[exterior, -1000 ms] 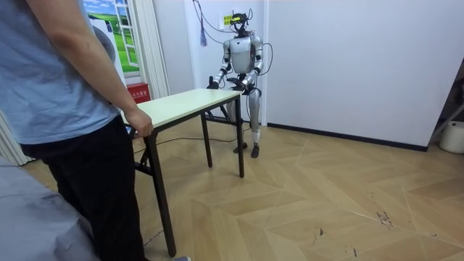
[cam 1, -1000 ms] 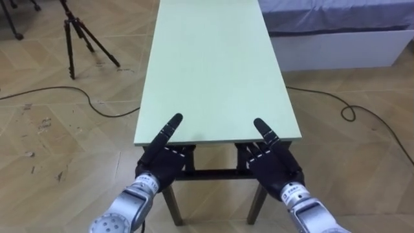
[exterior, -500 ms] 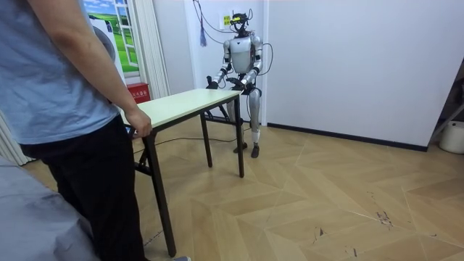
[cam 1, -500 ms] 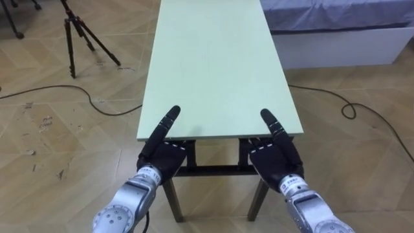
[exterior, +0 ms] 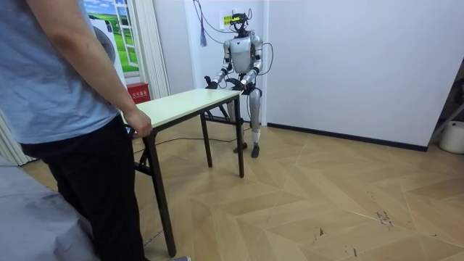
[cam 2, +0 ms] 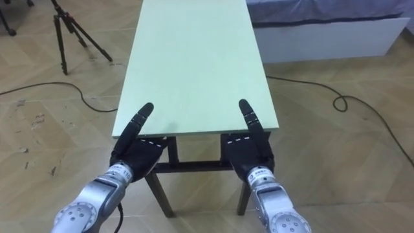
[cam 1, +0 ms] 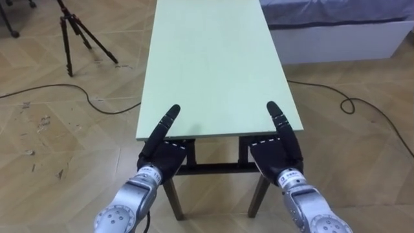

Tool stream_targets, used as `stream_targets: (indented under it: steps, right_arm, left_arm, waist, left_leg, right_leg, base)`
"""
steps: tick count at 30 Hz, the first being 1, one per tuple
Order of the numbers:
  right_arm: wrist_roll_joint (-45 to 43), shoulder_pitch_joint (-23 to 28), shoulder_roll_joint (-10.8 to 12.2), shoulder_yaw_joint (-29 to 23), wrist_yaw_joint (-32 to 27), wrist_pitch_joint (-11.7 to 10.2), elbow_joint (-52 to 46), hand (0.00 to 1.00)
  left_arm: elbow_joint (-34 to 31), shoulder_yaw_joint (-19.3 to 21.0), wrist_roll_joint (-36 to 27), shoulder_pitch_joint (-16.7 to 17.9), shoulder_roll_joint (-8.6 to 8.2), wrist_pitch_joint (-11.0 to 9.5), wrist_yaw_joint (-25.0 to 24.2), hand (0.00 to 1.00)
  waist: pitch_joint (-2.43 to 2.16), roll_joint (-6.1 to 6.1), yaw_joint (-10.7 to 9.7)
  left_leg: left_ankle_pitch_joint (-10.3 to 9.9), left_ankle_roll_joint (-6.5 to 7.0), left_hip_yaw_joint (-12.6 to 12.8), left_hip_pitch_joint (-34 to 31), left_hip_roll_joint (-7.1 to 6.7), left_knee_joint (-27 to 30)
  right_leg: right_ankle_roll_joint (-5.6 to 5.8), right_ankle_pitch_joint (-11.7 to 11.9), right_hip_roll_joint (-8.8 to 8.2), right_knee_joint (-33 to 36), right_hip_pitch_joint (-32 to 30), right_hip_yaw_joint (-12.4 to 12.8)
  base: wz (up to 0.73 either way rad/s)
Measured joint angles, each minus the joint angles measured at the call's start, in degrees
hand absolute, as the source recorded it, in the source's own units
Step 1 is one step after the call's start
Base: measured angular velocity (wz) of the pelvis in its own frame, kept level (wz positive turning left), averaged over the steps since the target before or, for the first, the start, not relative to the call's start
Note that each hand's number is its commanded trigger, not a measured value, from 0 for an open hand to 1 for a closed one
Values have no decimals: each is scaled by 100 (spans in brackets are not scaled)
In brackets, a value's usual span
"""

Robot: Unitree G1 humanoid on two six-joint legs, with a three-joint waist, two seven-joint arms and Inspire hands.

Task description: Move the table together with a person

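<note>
The table, one long piece with a pale green top and dark legs, is standing on the wooden floor between the robot and one person. The robot is standing at one short end, near the white wall, and the person is holding the opposite end with one hand.

In the eye views the left hand and the right hand are both pressing against the near edge. Each is reaching up onto the top while the rest is tucked beneath it, so I cannot tell whether either hand is gripping.

One tripod is standing just off the table's left side. One low white bed base is lying close to the far right side. A red box is sitting by the wall behind the table.

Compared with a second ago, the right hand is sitting nearer the right corner and farther onto the top. The room view is showing no change.
</note>
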Motion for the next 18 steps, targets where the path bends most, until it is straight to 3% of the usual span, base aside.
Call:
stream_targets:
  steps: [6, 7, 8, 15, 18]
  right_arm:
    - [93, -127, 88, 20, -226, -122, -3, 0]
    - [122, -141, 95, 23, -260, -152, -6, 36]
    - [173, -177, 110, 30, -339, -211, -6, 100]
    - [197, -270, 140, 47, -574, -489, -5, 100]
    - [191, -293, 141, 43, -940, -594, 56, 100]
  left_arm:
    - [7, -12, 5, 1, -7, 17, 1, 3]
    - [6, -11, 4, 0, -12, 13, 2, 42]
    - [8, -9, 4, 0, -28, 0, 3, 98]
    - [16, -23, 4, 0, -111, -1, 10, 100]
    - [16, -32, 26, 0, -204, 4, 22, 100]
  waist:
    - [24, 83, 38]
    - [23, 91, 38]
    - [22, 106, 48]
    - [21, 126, 156]
    - [24, 133, 237]
  left_leg:
    - [0, 1, -9, 10, 0, -4]
    - [0, 1, -9, 2, 0, -2]
    - [0, 1, -12, 1, 1, -3]
    - [0, 0, -33, 2, 5, -3]
    - [0, 0, -35, -25, 3, -9]
  right_leg:
    - [0, 0, 0, 2, -6, 17]
    - [0, 0, 0, 2, -13, 17]
    - [0, 0, 1, 3, -16, 22]
    - [0, 0, 4, 5, -17, 23]
    - [0, 0, 2, 6, -47, 18]
  base:
    - [-2]
    - [0]
    - [0]
    - [0]
    - [0]
